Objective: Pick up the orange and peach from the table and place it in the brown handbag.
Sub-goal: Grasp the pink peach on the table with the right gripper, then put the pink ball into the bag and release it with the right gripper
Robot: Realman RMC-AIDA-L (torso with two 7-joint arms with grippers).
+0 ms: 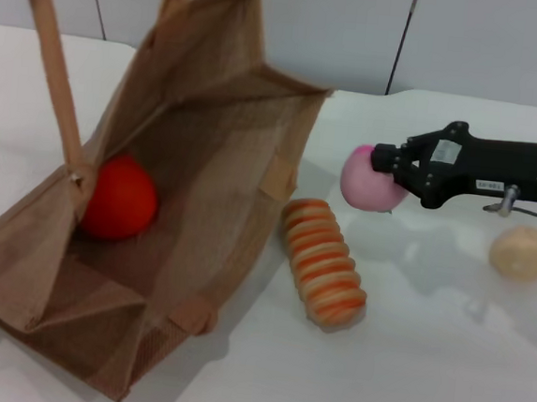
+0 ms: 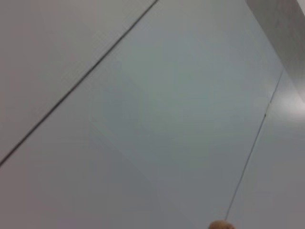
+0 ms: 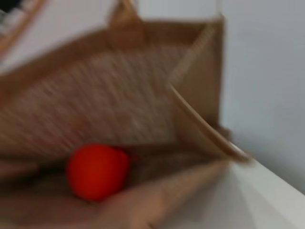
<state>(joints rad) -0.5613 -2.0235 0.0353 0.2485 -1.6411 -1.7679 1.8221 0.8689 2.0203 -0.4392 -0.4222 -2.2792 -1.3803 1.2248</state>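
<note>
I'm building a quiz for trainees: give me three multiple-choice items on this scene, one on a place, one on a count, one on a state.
1. Where is the orange?
A. On the table beside the striped item
B. Inside the brown handbag
C. In the right gripper

2. How many round fruits lie outside the bag?
A. Two
B. Three
C. None

3. What is the right gripper doing?
A. Hanging empty
B. Holding the beige ball
C. Holding the peach

Answers: 1 B, the orange rests on the bag's inner wall. 2 A, only the peach and the beige ball are outside. 3 C, the gripper is closed on the pink peach above the table.
</note>
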